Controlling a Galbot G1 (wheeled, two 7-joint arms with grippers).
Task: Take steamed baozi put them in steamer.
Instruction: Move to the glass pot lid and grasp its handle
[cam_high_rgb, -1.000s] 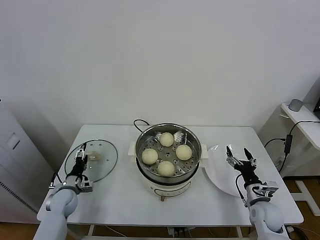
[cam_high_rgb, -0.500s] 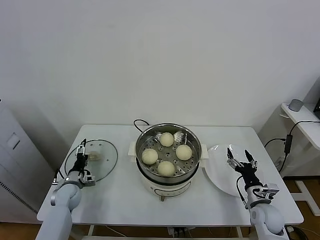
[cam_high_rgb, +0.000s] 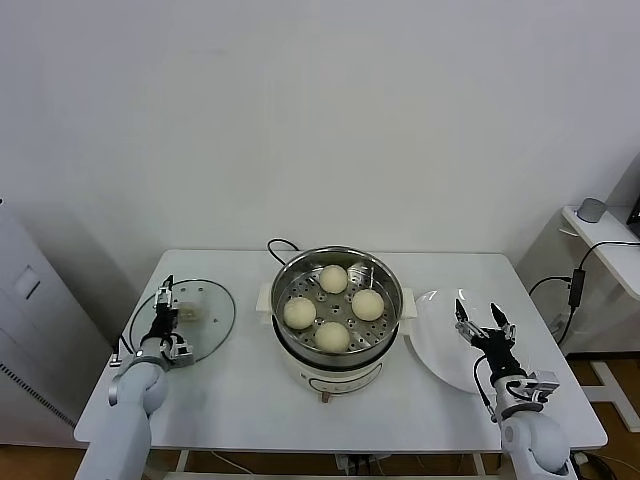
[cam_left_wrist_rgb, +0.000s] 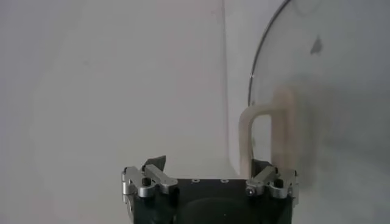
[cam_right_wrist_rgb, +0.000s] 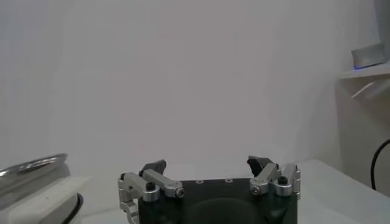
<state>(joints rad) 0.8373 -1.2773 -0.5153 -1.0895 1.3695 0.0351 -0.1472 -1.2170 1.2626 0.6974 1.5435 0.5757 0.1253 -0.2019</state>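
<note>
A plain white wall (cam_high_rgb: 320, 110) backs a white table (cam_high_rgb: 240, 390); at far right stands another white surface (cam_high_rgb: 610, 245), perhaps a desk, with a grey cabinet (cam_high_rgb: 30, 330) at left

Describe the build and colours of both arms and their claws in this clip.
Both arms have smooth, rounded pale grey-white shells. Each ends in a black claw: left claw, right claw. The wrist views show a black body with a row of small holes, silver metal finger links with dark screws, and dark fingertips. A thin dark cable runs along each wrist. No markings show.
</note>
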